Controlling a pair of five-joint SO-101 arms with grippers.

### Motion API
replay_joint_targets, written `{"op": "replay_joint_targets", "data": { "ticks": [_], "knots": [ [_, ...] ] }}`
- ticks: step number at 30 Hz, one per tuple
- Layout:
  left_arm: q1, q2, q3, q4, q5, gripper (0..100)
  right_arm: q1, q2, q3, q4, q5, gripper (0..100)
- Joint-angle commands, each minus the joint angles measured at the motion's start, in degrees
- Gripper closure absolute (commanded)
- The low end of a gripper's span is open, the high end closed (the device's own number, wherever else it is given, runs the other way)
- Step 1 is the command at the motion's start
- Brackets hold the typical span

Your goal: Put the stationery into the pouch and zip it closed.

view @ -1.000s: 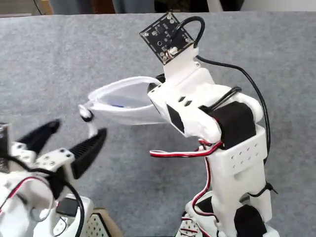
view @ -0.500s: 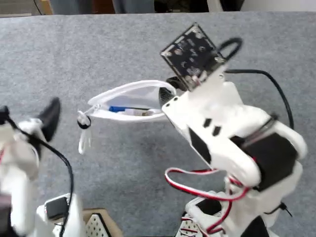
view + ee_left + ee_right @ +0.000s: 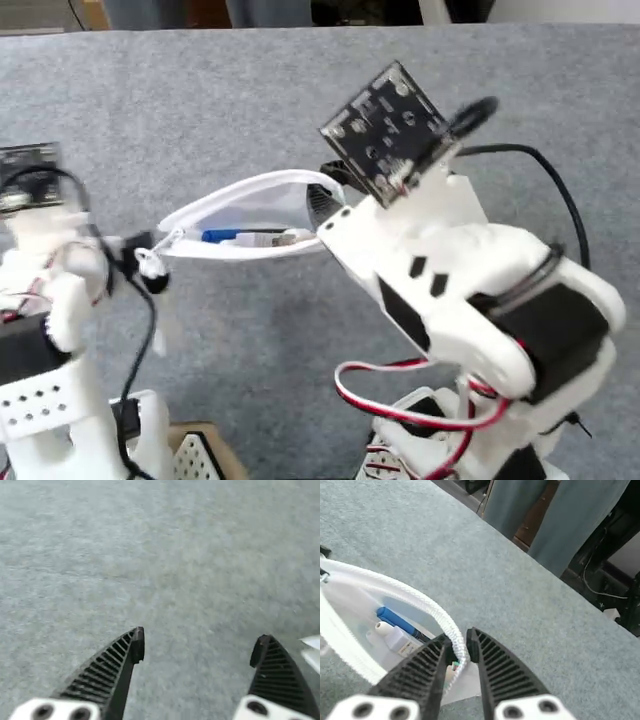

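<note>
High view. Student: How far along is the task?
Tutor: The pouch (image 3: 250, 215) lies on the grey table (image 3: 150, 90) at about 10 o'clock from the picture's centre, with its mouth gaping. A blue pen (image 3: 222, 236) and a white item (image 3: 272, 239) beside it lie inside, so the loading looks largely done, though the arms hide part of the table. The zip is not drawn: its pull (image 3: 150, 266) sits at the 9 o'clock end of the pouch, just beside the left arm (image 3: 45, 310). The right arm (image 3: 470, 290) rises from 5 o'clock and covers the pouch's 3 o'clock end.

Left wrist view. Student: What does the left gripper show?
Tutor: The left gripper (image 3: 199, 642) hangs over bare cloth, its fingers spread wide with nothing between them. A white sliver (image 3: 312, 649) beside one finger may be the pouch or its pull. It is cut off at the picture's edge, and I cannot tell which.

Right wrist view. Student: And the right one?
Tutor: The right gripper (image 3: 461, 642) pinches the pouch's zip-edged rim (image 3: 420, 600), jaws nearly together on it, and holds the mouth open. The blue pen and the white item rest inside, near the fingers. A small greenish thing under the rim is half hidden and cannot be named. Judged from this, drawing the zip closed is a step left to do.
</note>
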Motion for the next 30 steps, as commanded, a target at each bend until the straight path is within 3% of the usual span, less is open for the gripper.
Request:
{"op": "replay_joint_targets", "data": {
  "ticks": [1,11,16,30],
  "knots": [
    [5.85,-3.60,-1.63,2.64,-0.26,64,-0.79,1.01,-2.77,0.00,-0.79,98.6],
    [7.69,-10.64,-9.98,10.29,-0.62,64,-0.62,2.95,-2.33,0.00,-0.62,98.6],
    [14.29,-10.64,-13.58,13.63,-0.26,64,-0.88,4.18,-2.68,0.00,-0.88,98.6],
    [16.48,-10.55,-15.60,10.81,1.05,64,-5.19,4.09,-1.89,0.18,-0.70,98.6]
  ]
}}
